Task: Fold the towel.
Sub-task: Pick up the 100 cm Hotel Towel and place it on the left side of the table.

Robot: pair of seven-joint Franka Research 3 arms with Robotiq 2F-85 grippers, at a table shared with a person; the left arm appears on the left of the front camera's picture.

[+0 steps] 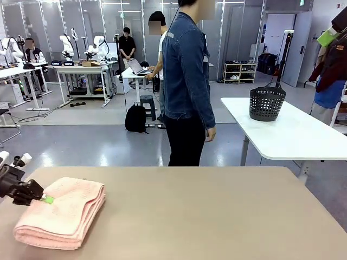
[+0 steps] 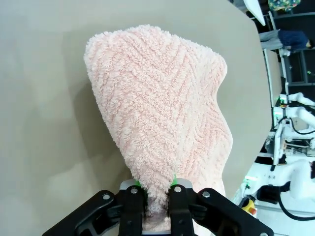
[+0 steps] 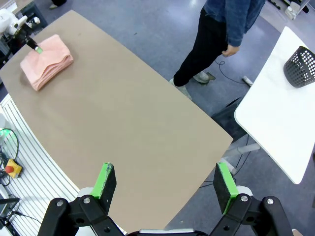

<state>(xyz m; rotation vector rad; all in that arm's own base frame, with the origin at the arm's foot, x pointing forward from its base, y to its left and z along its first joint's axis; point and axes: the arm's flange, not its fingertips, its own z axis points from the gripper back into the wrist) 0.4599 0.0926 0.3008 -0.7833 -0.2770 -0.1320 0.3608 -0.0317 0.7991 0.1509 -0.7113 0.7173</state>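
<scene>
One tan table (image 1: 217, 211) carries one towel (image 1: 62, 214), folded into a thick stack at the robot's left near corner. Its long axis seems to run away from the left gripper (image 2: 156, 189), whose jaws are clenched on a pinch of its near edge. The right gripper (image 3: 165, 182) hangs well apart above the table's other end, jaws spread wide and empty; the left arm is nearer.
</scene>
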